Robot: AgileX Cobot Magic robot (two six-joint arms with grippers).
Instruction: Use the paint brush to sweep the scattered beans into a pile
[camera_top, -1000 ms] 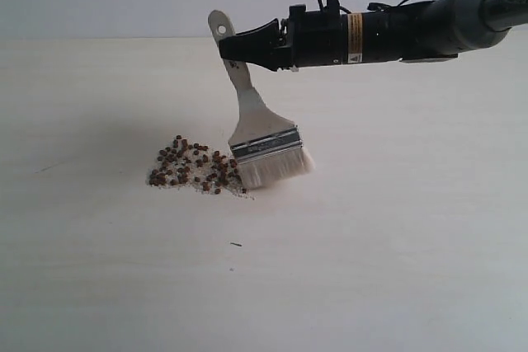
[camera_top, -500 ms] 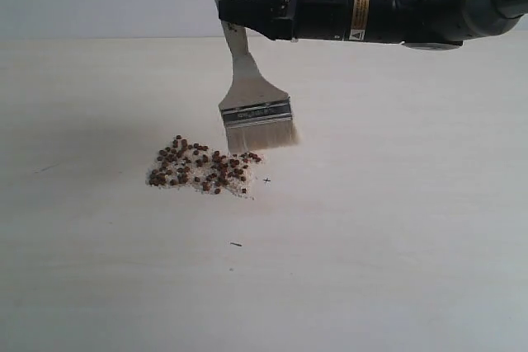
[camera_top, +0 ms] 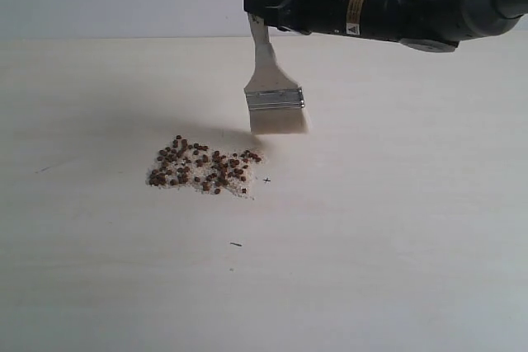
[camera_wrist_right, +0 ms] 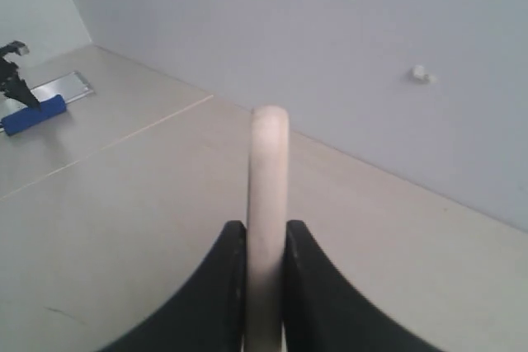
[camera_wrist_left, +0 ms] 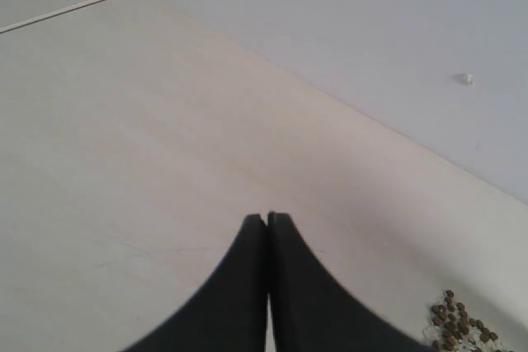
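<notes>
Bristles on the wide flat paint brush (camera_top: 274, 98), with its cream wooden handle, silver ferrule and white hair, look soft and springy. The handle looks stiff and light, so the best hold is probably high on it, which is where the right pincer (camera_top: 257, 7) pinches it. The brush hangs upright, apparently clear of the pale table (camera_top: 396, 237), just beyond the right edge of the heap of tiny reddish-brown beans (camera_top: 202, 168) and pale crumbs, which will likely roll easily.

Only the exterior view shows brush head and heap together. The right wrist view shows just the handle's rounded end between black jaws. The left wrist view shows the left pincer (camera_wrist_left: 268, 227) pressed together on nothing, with a corner of the beans nearby.
</notes>
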